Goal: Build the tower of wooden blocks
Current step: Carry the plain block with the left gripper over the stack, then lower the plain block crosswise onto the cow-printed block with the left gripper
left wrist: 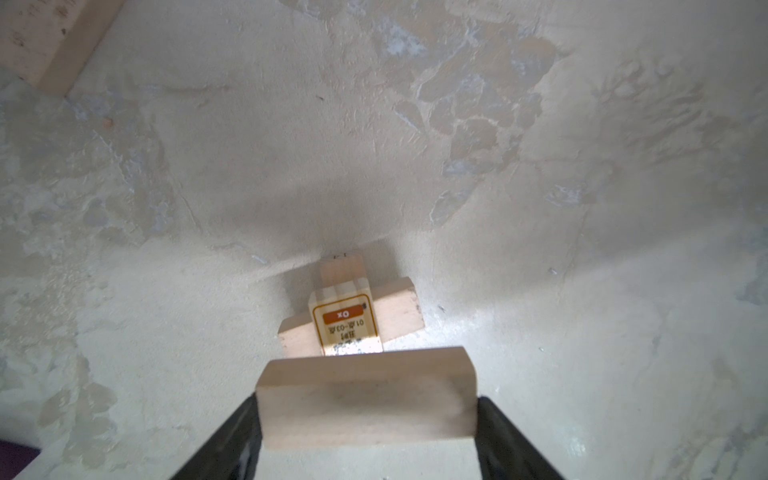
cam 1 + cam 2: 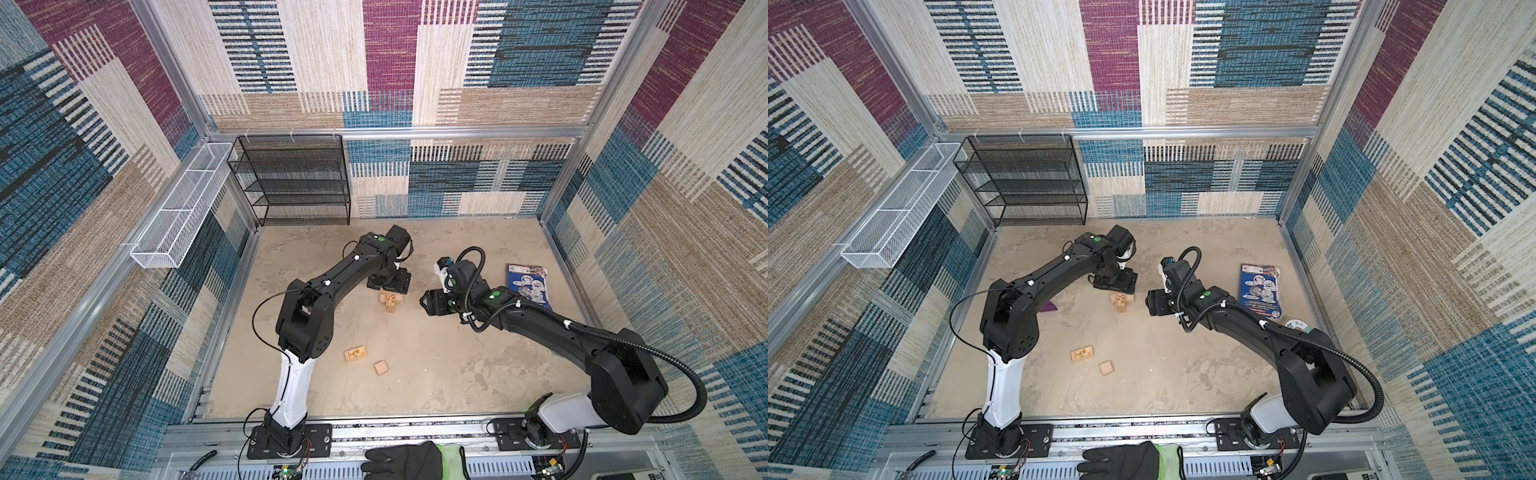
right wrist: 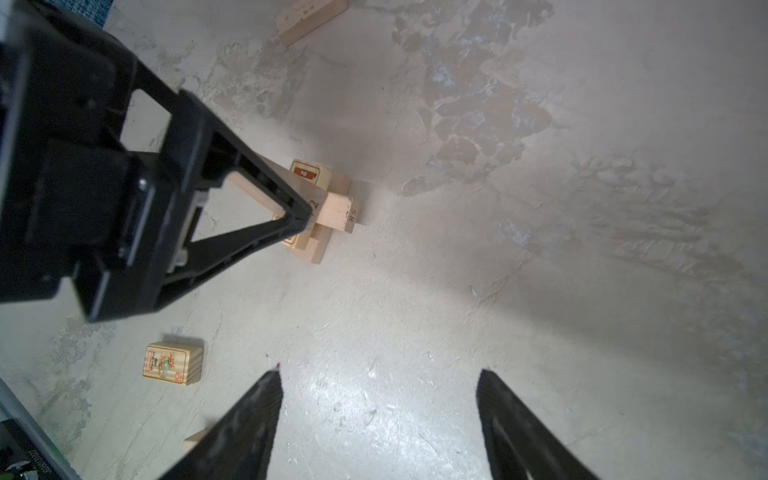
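Placing step: the left gripper (image 1: 368,405) clasps a plain pale wooden brick (image 1: 365,374) over the crosswise tan block tower (image 2: 390,302) at top-view centre. The right gripper (image 3: 379,376) gapes empty. Next: lower squarely, release.

patchwork carpet walls (image 2: 390,62), mottled beige floor (image 2: 457,365), black mesh shelf (image 2: 299,178), white basket (image 2: 183,208)

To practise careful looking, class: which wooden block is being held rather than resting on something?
The plain block clamped between the fingers of the left gripper; the printed block and cube lie loose, others sit stacked in the tower.
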`<action>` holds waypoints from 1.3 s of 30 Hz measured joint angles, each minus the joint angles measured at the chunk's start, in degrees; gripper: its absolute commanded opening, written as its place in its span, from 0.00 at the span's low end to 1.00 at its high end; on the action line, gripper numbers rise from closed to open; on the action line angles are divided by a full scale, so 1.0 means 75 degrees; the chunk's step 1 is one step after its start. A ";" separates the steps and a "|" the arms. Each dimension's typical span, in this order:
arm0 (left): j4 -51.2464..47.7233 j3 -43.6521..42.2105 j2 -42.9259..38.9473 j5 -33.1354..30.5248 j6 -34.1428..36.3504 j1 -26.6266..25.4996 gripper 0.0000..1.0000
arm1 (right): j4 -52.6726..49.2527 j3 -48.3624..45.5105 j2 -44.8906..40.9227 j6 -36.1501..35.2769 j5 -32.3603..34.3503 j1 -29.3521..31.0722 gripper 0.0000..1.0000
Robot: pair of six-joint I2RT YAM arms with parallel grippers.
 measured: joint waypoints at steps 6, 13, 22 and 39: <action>-0.0015 0.0020 0.0085 -0.0090 0.0041 0.0000 0.66 | -0.0015 0.0050 0.0102 -0.0023 0.0035 0.0000 0.77; -0.0026 0.0020 0.0117 -0.0102 0.0035 0.0000 0.67 | -0.0017 0.0210 0.0221 -0.0026 0.0082 -0.0006 0.78; -0.0026 0.0023 0.0216 -0.0149 -0.0166 -0.0003 0.68 | -0.0070 0.0251 0.0251 -0.0058 0.0201 -0.0006 0.79; -0.0032 0.0163 0.0332 -0.0274 -0.0283 0.0000 0.69 | -0.0073 0.0227 0.0245 -0.0085 0.0213 -0.0006 0.79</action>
